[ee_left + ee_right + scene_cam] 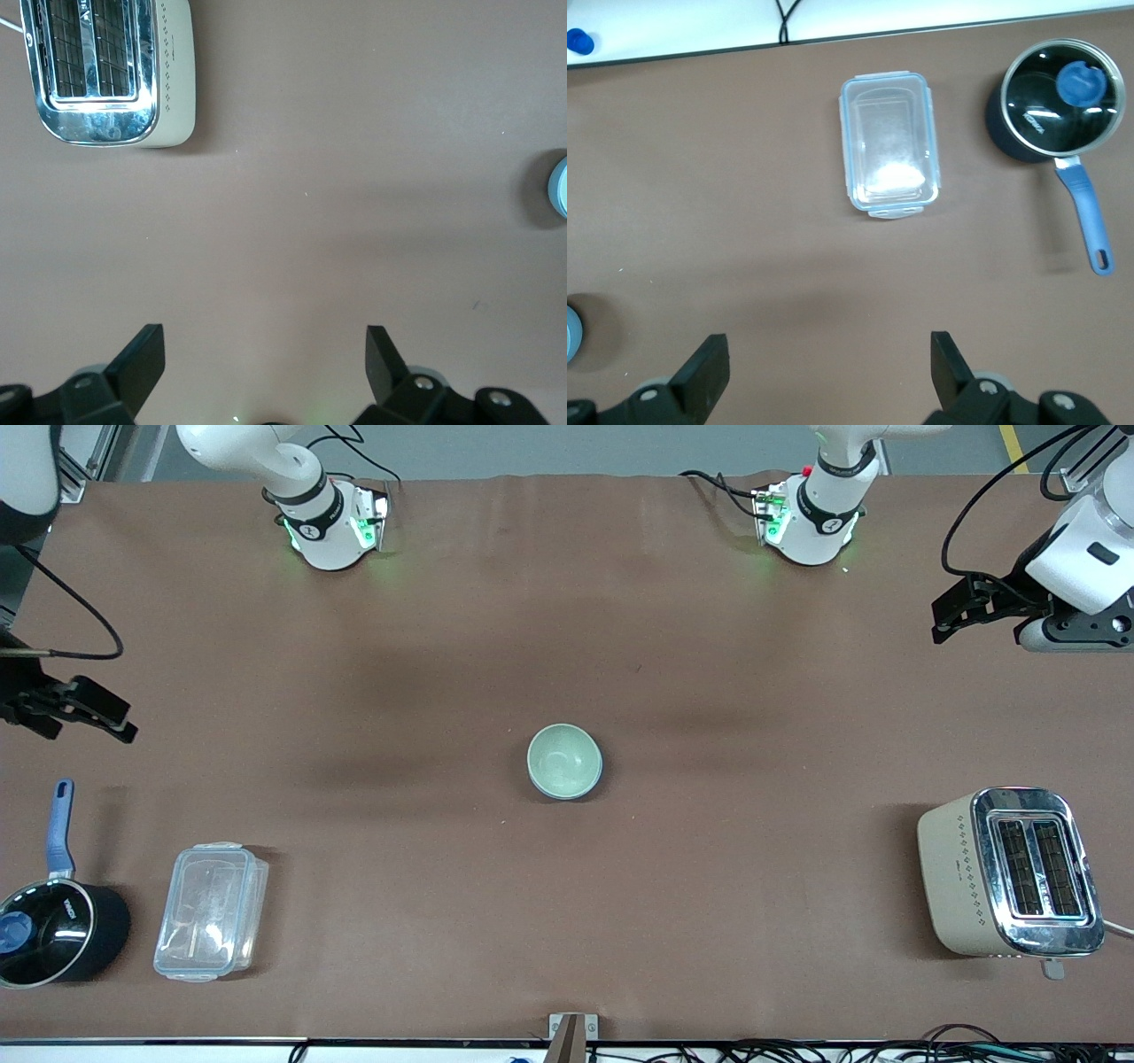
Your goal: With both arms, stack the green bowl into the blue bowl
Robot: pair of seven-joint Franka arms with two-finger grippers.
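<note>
The green bowl (563, 758) sits inside the blue bowl (596, 779) at the middle of the table; only a thin blue rim shows around it. An edge of the stacked bowls shows in the left wrist view (560, 186) and in the right wrist view (571, 332). My left gripper (941, 622) is open and empty, up over the left arm's end of the table, well away from the bowls; its own view shows it (264, 341) over bare cloth. My right gripper (89, 722) is open and empty over the right arm's end, also over bare cloth in its own view (830, 347).
A beige toaster (1010, 871) stands near the front camera at the left arm's end. A clear lidded box (211, 911) and a black saucepan with a blue handle (55, 930) lie near the front camera at the right arm's end. A brown cloth (567, 602) covers the table.
</note>
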